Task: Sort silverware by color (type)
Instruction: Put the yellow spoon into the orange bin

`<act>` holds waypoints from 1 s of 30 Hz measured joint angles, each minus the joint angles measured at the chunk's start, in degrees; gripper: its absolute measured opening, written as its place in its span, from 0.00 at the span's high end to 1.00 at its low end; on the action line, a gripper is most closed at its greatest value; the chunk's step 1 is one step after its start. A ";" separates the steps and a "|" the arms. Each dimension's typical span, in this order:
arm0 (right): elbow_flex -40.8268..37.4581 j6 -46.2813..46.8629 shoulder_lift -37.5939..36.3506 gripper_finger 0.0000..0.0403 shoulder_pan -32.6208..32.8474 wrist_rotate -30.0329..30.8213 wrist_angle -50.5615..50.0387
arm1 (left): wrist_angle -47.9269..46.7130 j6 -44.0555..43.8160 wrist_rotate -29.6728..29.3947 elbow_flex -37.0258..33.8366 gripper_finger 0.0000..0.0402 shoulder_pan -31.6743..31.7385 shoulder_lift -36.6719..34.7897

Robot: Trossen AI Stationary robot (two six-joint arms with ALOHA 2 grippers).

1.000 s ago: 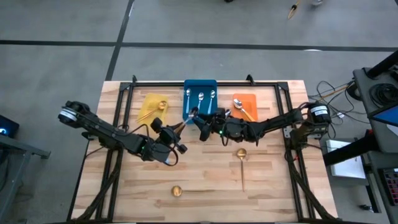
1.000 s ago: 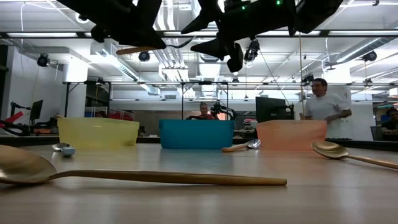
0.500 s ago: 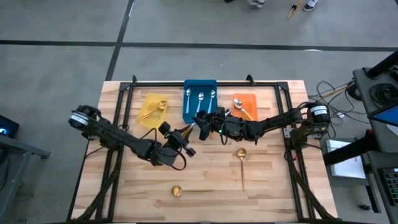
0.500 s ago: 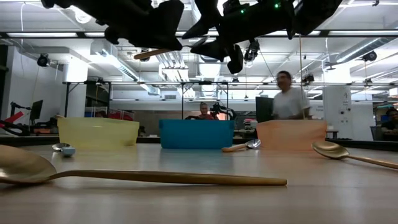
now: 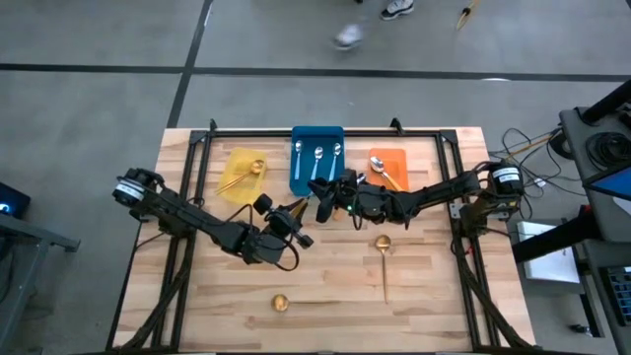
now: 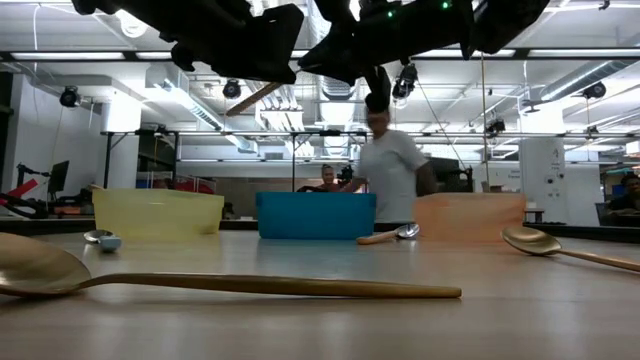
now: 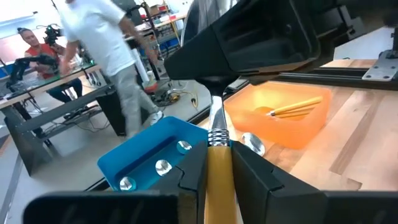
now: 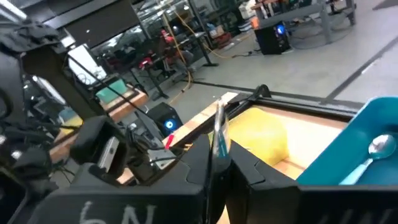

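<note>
While three spoons [image 5: 318, 154] fill the blue bin [image 5: 316, 184], others sit sparser.

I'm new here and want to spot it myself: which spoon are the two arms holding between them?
Look above the middle of the wooden table, just in front of the blue bin. There the left fingers and right fingers both clamp one gold-handled spoon in mid-air; every other spoon lies flat.

Table [image 5: 434, 286]: pale wood planks, matt. Bins [image 5: 317, 138]: smooth plastic, slightly glossy. Gold spoon [image 6: 200, 283]: polished metal, shiny. Arms [image 5: 197, 222]: dark matt.
</note>
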 joint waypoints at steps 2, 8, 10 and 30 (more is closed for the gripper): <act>0.00 -1.54 0.00 0.97 0.04 -0.28 0.01 | -0.08 -0.11 0.23 -0.02 0.87 -0.02 0.00; -0.20 -6.36 -0.32 0.97 -0.03 -1.55 -4.17 | 0.33 -1.09 -0.40 0.04 0.81 -0.34 -0.24; -0.20 -7.54 -1.90 0.97 -0.01 -2.25 -7.49 | 0.25 -1.05 -0.38 0.04 0.80 -0.67 -0.29; -0.17 -27.19 -14.50 0.97 7.19 -15.09 -38.15 | 5.51 0.16 47.17 -7.94 0.75 2.43 -6.56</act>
